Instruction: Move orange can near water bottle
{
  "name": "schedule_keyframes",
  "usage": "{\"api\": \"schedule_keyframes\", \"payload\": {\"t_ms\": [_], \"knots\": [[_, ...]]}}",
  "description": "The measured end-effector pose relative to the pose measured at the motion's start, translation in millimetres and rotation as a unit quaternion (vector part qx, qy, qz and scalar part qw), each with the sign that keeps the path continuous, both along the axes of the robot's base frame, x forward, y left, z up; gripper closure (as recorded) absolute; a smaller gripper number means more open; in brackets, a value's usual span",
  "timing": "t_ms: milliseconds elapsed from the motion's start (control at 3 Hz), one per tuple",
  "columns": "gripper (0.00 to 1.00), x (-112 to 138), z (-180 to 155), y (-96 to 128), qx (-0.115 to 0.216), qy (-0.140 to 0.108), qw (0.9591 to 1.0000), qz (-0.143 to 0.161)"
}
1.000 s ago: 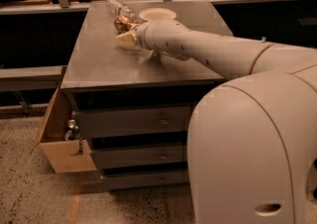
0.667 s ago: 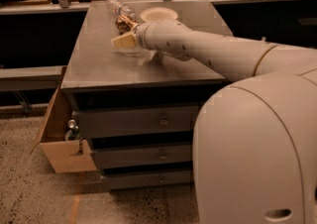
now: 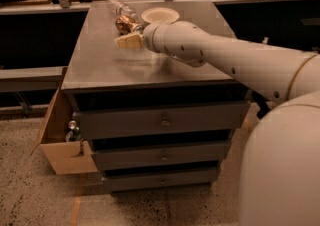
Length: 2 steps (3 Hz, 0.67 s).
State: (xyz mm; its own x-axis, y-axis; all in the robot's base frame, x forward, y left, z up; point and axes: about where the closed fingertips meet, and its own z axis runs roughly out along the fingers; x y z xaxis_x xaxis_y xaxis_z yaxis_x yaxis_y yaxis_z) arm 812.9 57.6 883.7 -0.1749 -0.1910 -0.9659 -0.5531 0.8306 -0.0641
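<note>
The arm reaches from the lower right across the grey cabinet (image 3: 100,62), forearm nearly level, and ends with the gripper (image 3: 128,41) low over the back-left part of the top. I cannot tell whether the gripper is spread or closed. The orange can (image 3: 125,23) sits just behind the gripper, right beside the water bottle (image 3: 119,7) and near the cream bowl (image 3: 160,16).
</note>
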Motion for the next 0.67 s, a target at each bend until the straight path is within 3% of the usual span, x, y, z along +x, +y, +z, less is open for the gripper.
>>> {"api": "schedule_keyframes", "payload": {"t_ms": [667], "knots": [[0.0,-67,20,-79,-0.003,-0.005,0.9981,-0.061]]}}
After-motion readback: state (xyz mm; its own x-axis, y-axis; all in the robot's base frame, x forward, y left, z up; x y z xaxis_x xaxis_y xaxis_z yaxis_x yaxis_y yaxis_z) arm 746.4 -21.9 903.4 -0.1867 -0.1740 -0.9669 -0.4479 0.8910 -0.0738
